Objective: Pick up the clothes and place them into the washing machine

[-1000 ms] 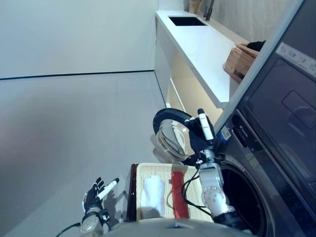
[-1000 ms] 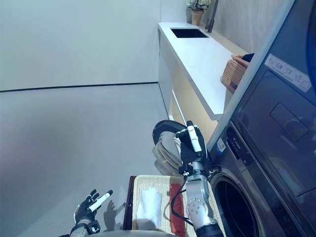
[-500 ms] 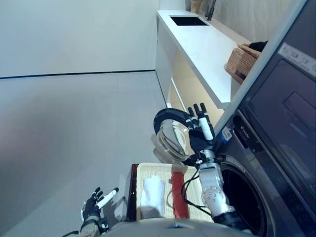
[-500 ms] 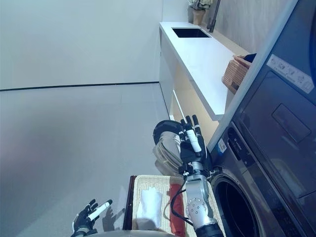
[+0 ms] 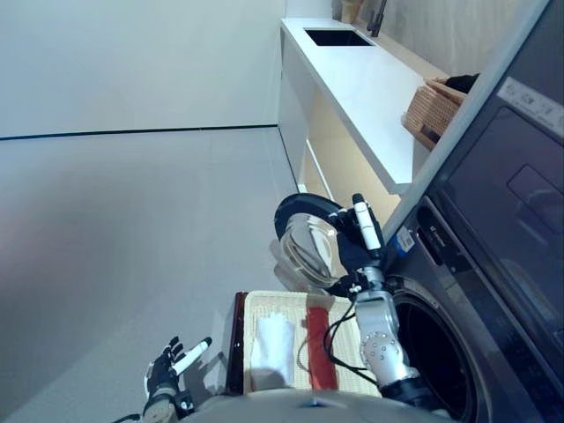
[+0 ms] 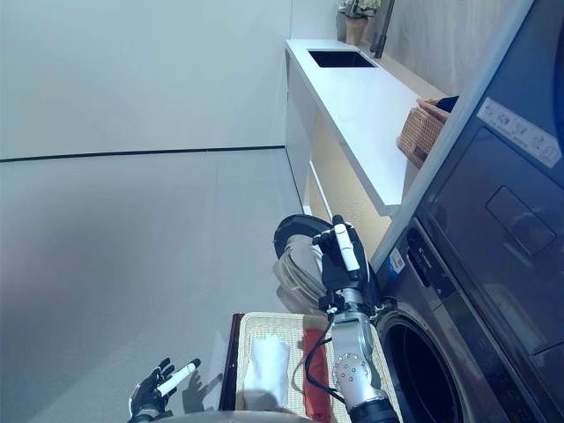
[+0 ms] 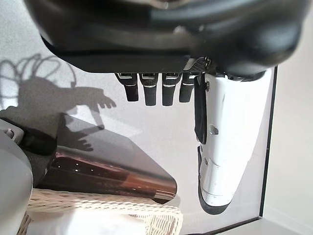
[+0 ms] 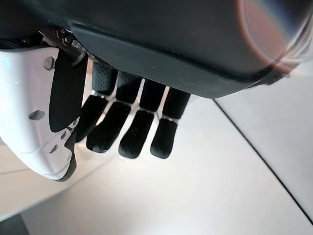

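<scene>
A shallow wicker basket (image 5: 256,304) rests on the dark brown box (image 5: 236,344) beside the washing machine. A white cloth (image 5: 273,344) and a red cloth (image 5: 319,348) lie in it. The machine's round glass door (image 5: 304,242) stands open and its dark drum opening (image 5: 432,352) shows to the right. My right hand (image 5: 355,242) is raised in front of the door's right edge, its fingers (image 8: 137,132) curled, holding nothing. My left hand (image 5: 169,367) hangs low over the floor left of the box, fingers spread and empty. The left wrist view shows the box (image 7: 107,171) and the basket's corner (image 7: 98,203).
A long white counter (image 5: 361,79) with a dark sink (image 5: 333,37) runs along the wall behind the machine. Another wicker basket (image 5: 430,106) stands on it. A dark appliance front (image 5: 511,176) sits above the drum. Grey floor (image 5: 132,220) spreads to the left.
My right hand's fingers were stretched out half a second ago and are curled in again now. My left hand has dropped lower beside the box over the last second.
</scene>
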You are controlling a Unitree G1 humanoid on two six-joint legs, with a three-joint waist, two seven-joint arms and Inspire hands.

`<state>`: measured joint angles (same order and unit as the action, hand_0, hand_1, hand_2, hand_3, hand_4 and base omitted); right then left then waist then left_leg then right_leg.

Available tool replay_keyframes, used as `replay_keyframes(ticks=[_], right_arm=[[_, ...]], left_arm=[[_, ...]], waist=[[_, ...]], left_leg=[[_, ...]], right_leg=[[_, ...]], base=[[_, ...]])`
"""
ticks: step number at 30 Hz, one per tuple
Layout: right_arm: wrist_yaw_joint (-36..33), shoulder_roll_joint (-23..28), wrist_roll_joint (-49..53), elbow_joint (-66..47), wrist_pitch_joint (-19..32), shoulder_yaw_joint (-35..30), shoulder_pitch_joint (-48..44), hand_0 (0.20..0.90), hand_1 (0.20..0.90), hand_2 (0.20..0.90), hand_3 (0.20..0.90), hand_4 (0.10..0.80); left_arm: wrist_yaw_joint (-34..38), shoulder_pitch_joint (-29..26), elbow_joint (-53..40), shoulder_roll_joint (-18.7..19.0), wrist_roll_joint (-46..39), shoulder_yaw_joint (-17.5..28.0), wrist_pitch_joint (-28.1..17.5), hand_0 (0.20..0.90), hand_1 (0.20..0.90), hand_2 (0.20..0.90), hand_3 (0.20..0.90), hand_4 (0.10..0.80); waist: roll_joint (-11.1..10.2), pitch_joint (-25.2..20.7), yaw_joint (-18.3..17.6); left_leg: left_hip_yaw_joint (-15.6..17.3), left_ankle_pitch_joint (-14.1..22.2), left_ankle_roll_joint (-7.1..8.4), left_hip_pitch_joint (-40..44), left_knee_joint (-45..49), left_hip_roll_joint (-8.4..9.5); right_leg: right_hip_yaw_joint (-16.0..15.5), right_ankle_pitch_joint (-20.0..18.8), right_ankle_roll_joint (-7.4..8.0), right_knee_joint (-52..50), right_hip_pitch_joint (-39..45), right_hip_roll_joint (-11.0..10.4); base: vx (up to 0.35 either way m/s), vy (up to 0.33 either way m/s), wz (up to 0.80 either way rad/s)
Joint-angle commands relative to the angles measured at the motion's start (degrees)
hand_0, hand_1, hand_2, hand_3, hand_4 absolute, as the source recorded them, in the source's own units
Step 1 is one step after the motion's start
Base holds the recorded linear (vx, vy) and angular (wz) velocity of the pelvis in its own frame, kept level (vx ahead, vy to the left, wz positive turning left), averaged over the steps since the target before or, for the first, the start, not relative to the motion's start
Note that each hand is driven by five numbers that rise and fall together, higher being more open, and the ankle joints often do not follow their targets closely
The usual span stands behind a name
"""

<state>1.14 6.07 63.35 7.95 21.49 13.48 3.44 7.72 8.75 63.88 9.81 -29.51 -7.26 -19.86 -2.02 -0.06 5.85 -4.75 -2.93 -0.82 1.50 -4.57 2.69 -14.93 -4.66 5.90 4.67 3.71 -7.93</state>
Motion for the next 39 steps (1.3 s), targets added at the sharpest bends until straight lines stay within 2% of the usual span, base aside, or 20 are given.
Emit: replay_keyframes(ticks=[1, 2, 3, 18, 19, 20, 39], right_arm=[[2.49, -0.46, -2.21, -10.69, 4.98, -0.20, -4.36, 0.200, 0.200, 0.200, 0.200, 0.300], [2.68, -0.41, -1.97, -10.55, 4.86, -0.13, -4.40, 0.200, 0.200, 0.200, 0.200, 0.300], [2.71, -0.41, -1.95, -10.53, 4.86, -0.14, -4.41, 0.900, 0.900, 0.900, 0.900, 0.800], [2.18, -0.39, -1.86, -11.53, 4.85, 0.23, -4.58, 0.900, 0.900, 0.900, 0.900, 0.800], [2.14, -0.33, -2.02, -11.56, 4.90, 0.17, -4.57, 0.475, 0.475, 0.475, 0.475, 0.496], [2.14, -0.33, -2.03, -11.56, 4.90, 0.17, -4.57, 0.200, 0.200, 0.200, 0.200, 0.300], [0.92, 0.40, -5.22, -10.20, 4.33, 0.04, -3.50, 0.200, 0.200, 0.200, 0.200, 0.300]], left_arm=[[0.73, -4.52, 4.66, 2.71, 1.26, 0.98, -2.79, 0.900, 0.900, 0.900, 0.900, 0.800], [0.76, -4.53, 4.55, 2.69, 1.26, 0.99, -2.78, 0.900, 0.900, 0.900, 0.900, 0.800], [0.76, -4.53, 4.55, 2.69, 1.27, 0.99, -2.78, 0.900, 0.900, 0.900, 0.900, 0.800], [0.77, -4.48, 5.20, 2.81, 1.29, 1.20, -2.66, 0.900, 0.900, 0.900, 0.900, 0.800], [0.78, -4.47, 5.24, 2.81, 1.25, 1.22, -2.67, 0.900, 0.900, 0.900, 0.900, 0.800], [0.78, -4.47, 5.24, 2.80, 1.24, 1.22, -2.67, 0.900, 0.900, 0.900, 0.900, 0.800], [0.86, -4.29, 5.18, 3.04, 2.43, 1.00, -2.65, 0.900, 0.900, 0.900, 0.900, 0.800]], waist=[[-0.64, -4.53, 1.24], [-0.64, -4.51, 1.26], [-0.63, -4.50, 1.26], [-0.81, -4.52, 1.24], [-0.80, -4.55, 1.21], [-0.79, -4.55, 1.21], [-0.63, -4.20, 0.87]], left_leg=[[0.64, 0.45, 3.04, -1.79, 1.12, -1.50], [0.63, 0.43, 3.05, -1.79, 1.10, -1.51], [0.63, 0.43, 3.05, -1.79, 1.09, -1.51], [0.63, 0.59, 3.03, -1.62, 1.08, -1.65], [0.58, 0.59, 3.03, -1.62, 1.07, -1.64], [0.58, 0.59, 3.03, -1.63, 1.07, -1.64], [0.56, 0.33, 2.94, -2.16, 0.96, -1.51]], right_leg=[[-0.80, 5.23, -1.07, -5.15, -0.70, 1.77], [-0.81, 5.24, -1.07, -5.17, -0.72, 1.77], [-0.81, 5.24, -1.07, -5.17, -0.72, 1.77], [-0.79, 5.26, -1.04, -5.18, -0.55, 1.81], [-0.75, 5.24, -1.04, -5.17, -0.59, 1.81], [-0.75, 5.24, -1.04, -5.17, -0.59, 1.81], [-0.56, 4.97, -1.00, -5.27, -1.34, 1.80]], base=[[0.000, 0.000, 0.00], [0.000, 0.000, 0.00], [0.000, 0.000, 0.00], [0.000, 0.000, 0.00], [0.000, 0.000, 0.00], [0.000, 0.000, 0.00], [0.000, 0.000, 0.00]])
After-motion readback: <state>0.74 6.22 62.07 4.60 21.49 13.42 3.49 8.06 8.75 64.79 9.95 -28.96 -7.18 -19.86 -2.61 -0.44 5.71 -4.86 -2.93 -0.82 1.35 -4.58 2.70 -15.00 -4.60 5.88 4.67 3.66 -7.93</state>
